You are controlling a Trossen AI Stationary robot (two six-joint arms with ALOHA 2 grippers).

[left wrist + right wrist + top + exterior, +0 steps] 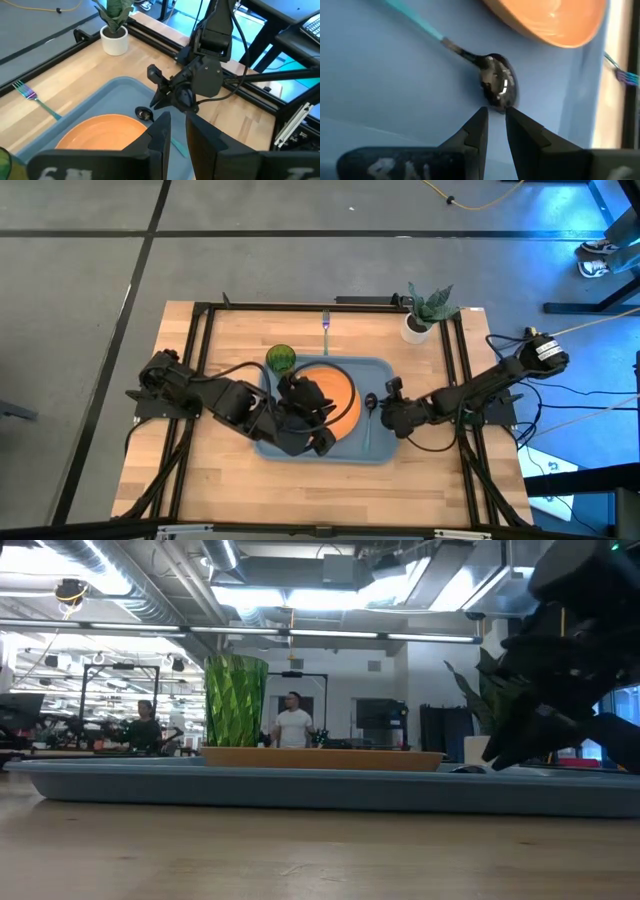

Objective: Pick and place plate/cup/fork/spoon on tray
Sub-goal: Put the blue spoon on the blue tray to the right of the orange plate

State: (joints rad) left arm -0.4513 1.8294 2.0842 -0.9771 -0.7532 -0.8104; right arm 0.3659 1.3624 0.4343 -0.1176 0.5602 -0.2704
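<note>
Blue-grey tray sits mid-table. Going left to right in the overhead view: the left gripper hovers over the orange plate, fingers slightly apart, holding nothing. Green cup stands at the tray's far left corner beside the orange plate. Right of the plate lies the spoon. Right gripper hovers just beside its bowl, narrowly parted, empty. Beyond the tray, the fork rests on wood.
</note>
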